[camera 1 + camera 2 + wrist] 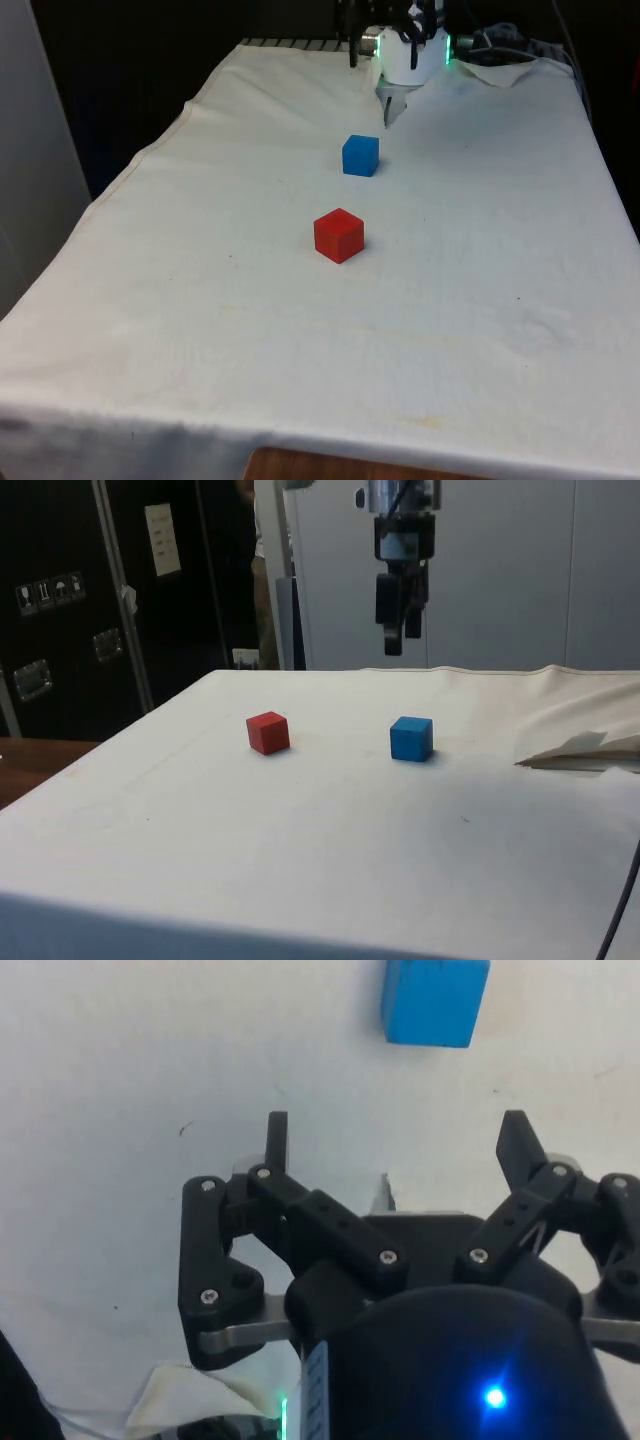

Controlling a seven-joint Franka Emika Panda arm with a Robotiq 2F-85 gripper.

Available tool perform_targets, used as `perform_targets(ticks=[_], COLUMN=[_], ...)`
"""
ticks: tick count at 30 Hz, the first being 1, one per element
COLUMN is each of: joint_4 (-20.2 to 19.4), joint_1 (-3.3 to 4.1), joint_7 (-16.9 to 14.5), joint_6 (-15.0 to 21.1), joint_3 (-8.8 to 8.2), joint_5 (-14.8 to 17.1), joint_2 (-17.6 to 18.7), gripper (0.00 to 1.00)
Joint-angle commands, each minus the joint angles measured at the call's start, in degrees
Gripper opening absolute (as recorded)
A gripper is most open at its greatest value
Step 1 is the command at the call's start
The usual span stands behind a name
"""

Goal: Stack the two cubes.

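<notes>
A white-clothed table (200, 330) is carrying a red cube (338, 236) and a blue cube (360, 155), sitting near each other but apart, both flat on the cloth.

Front and side views both show the gripper near the blue cube (360, 155), wrist view overhead.

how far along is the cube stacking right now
Nothing is stacked yet: the red cube and the blue cube sit apart on the white cloth. The gripper hangs open and empty above the table, near the blue one. Grasping, lifting and placing one cube on the other all remain.
</notes>
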Motion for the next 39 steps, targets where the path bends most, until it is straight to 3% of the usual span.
perform_targets(ticks=[1, 2, 10, 11, 12, 22, 30, 39], joint_4=[-0.74, -0.46, -4.30, -3.78, -4.47, -5.04, -3.90, 0.57], joint_1=[0.11, 0.00, 0.34, 0.00, 0.34, 0.06, -0.11, -0.06], joint_7=[-0.57, -0.11, -1.55, -0.80, -1.49, -1.09, -3.44, -6.93], joint_6=[1.55, 0.69, 7.68, 6.53, 7.96, 8.54, 8.88, 10.26], joint_3=[-0.46, -0.23, -1.89, -1.43, -1.89, -1.66, -2.86, -3.95], joint_5=[0.57, 0.00, 0.97, 0.17, 0.86, 0.23, 0.17, 0.63], joint_2=[0.34, 0.29, 2.46, 2.35, 2.46, 2.41, 5.73, 13.64], gripper=[1.00, 1.00, 1.00, 1.00, 1.00, 1.00, 1.00, 1.00])
